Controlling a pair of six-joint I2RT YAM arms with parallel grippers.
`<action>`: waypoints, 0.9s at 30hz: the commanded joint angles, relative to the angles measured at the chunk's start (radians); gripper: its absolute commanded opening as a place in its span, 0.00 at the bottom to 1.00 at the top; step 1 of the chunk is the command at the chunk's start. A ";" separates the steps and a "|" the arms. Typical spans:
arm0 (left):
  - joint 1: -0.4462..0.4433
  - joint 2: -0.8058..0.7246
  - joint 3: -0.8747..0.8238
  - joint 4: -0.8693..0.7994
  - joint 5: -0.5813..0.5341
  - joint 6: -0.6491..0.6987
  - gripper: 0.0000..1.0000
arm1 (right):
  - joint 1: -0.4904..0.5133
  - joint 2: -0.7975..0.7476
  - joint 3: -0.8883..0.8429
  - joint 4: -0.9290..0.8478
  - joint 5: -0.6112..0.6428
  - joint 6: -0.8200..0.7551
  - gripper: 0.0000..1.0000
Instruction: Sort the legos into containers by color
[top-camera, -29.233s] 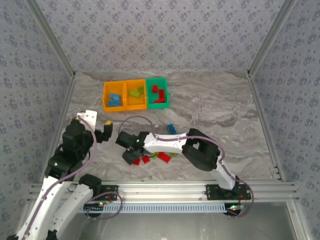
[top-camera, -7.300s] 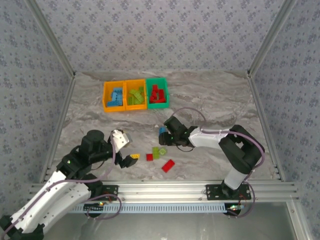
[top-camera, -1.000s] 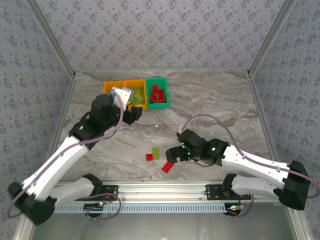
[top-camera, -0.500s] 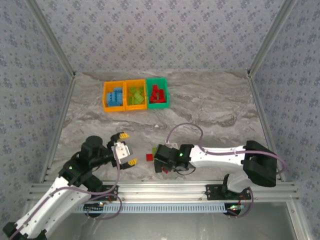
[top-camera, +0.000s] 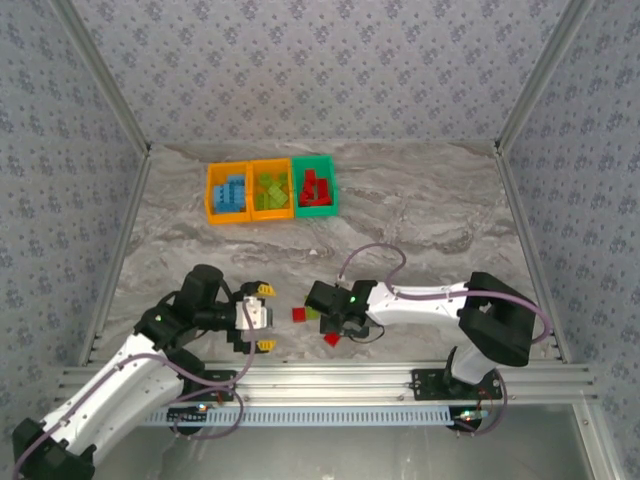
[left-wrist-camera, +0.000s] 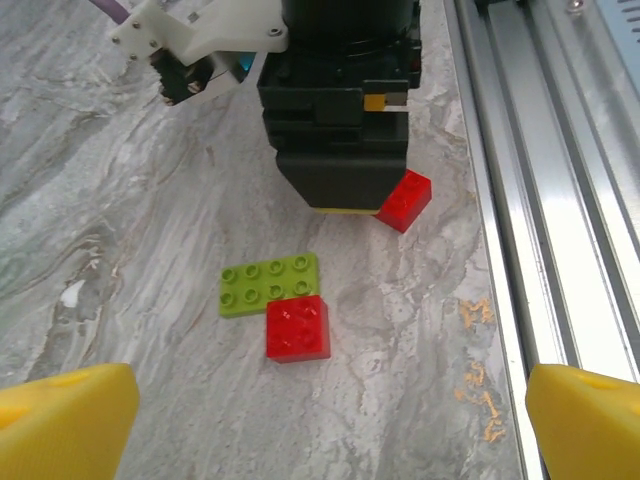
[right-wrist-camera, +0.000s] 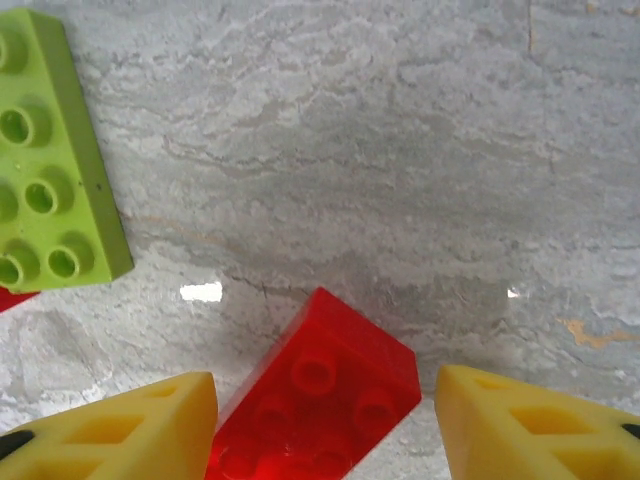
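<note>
- My right gripper (right-wrist-camera: 325, 425) stands part-spread astride a red brick (right-wrist-camera: 325, 385). One yellow fingertip (right-wrist-camera: 120, 430) sits at the brick's edge, and a sliver of table shows before the other.
- That red brick (top-camera: 333, 339) lies tilted, studs up and glossy. It is just off the end of the lime green brick (right-wrist-camera: 50, 160), on the side away from the bins.
- From above, the right gripper (top-camera: 334, 322) points straight down, close beside the lime green brick (top-camera: 313, 313).
- The lime green brick (left-wrist-camera: 270, 284) is a flat eight-stud piece. A small red square brick (left-wrist-camera: 297, 327) touches its long side.
- My left gripper (left-wrist-camera: 320, 420) is spread wide and aimed at the lime green brick from the side where the red square brick lies, and it holds nothing.
- From overhead, the left gripper (top-camera: 265, 318) hangs near the lime green brick, across the red square brick (top-camera: 298, 314) from it.
- The containers (top-camera: 250, 190) stand well beyond the lime green brick, toward the back wall. They are two orange bins and a green one, joined in a row, holding blue bricks (top-camera: 231, 192), green bricks (top-camera: 270, 190) and red bricks (top-camera: 313, 187), bin by bin.
</note>
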 joint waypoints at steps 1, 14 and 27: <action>0.015 0.008 0.036 -0.007 0.089 0.025 0.99 | -0.009 0.006 -0.032 0.008 0.012 0.054 0.52; 0.021 0.008 0.014 0.024 0.130 0.025 0.99 | -0.013 0.013 -0.063 -0.064 0.020 0.108 0.48; 0.035 -0.011 -0.003 0.072 0.158 0.037 0.99 | -0.117 -0.101 0.072 -0.076 0.302 -0.233 0.22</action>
